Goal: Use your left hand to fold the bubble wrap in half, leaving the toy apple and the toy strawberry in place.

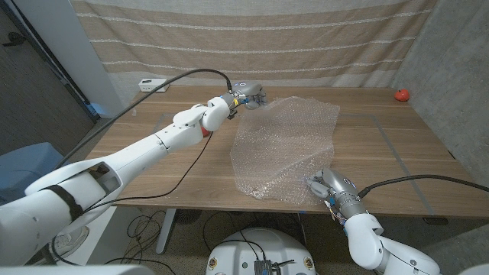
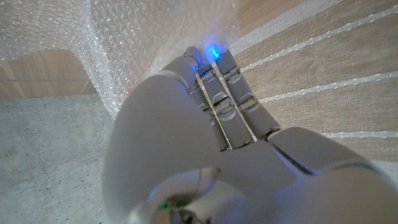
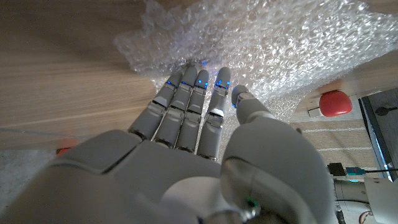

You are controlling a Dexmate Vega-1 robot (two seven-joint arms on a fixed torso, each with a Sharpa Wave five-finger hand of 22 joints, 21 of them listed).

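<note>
Left hand [image 1: 248,95] gripping one bubble wrap [image 1: 286,145]

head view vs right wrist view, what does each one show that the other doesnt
Head view alone: the left hand at the far edge of the bubble wrap, and a red toy at the table's far right corner. Right wrist view alone: the right hand's fingertips close up against the wrap's edge, and a red toy beyond the wrap. Both share the bubble wrap, right hand and wooden table.
</note>
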